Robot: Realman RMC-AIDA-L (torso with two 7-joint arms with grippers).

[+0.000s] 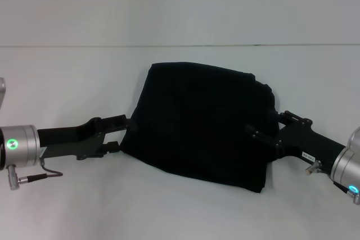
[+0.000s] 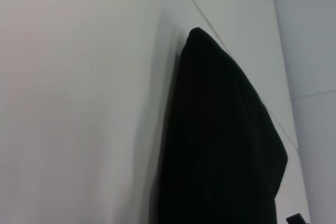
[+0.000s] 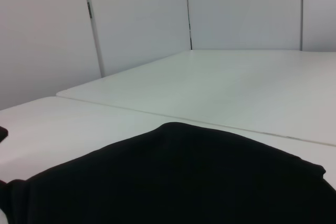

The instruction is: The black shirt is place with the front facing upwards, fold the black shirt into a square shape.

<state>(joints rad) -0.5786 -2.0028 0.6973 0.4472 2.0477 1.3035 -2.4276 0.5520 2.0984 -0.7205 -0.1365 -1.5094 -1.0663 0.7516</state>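
Shirt lies folded, roughly square, on the bench. Left hand at its left edge, right hand at its right edge, likely squaring it; both grippers are open.

Left gripper, right gripper low.

No lettering can be read anywhere. The shirt shows only plain black cloth, with no print or tag visible. A small white label sits on the right arm, but its marks are too small to make out.
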